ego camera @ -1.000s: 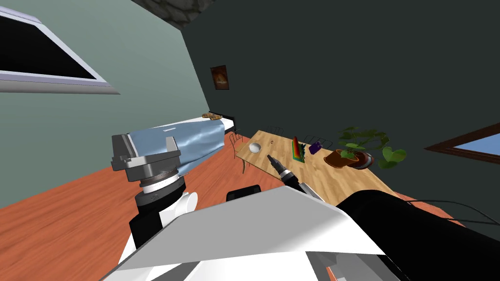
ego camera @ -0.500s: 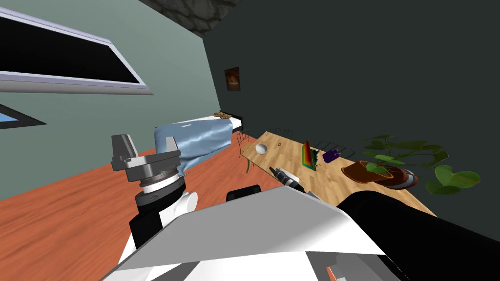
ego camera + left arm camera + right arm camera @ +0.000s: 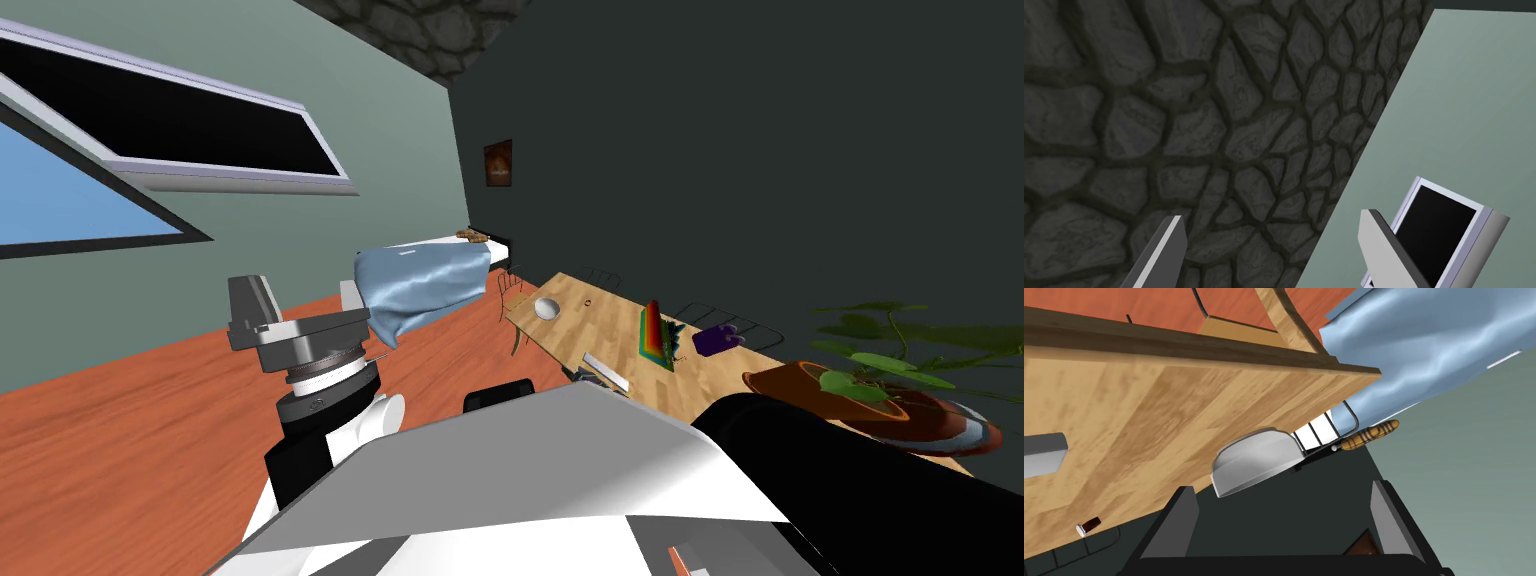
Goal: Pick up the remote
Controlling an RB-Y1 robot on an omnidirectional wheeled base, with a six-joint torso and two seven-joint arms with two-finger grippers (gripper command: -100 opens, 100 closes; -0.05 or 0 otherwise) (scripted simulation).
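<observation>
Wooden table (image 3: 600, 320) at my two o'clock, right jaws aimed across it.
Right jaws stand open to take the remote (image 3: 1043, 455), likely the grey slab; left jaws, open, raised clear.

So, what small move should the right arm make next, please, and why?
Probably turn the open right gripper toward the remote, apparently the grey slab lying on the table off to its side; it currently points at the bowl instead.
</observation>
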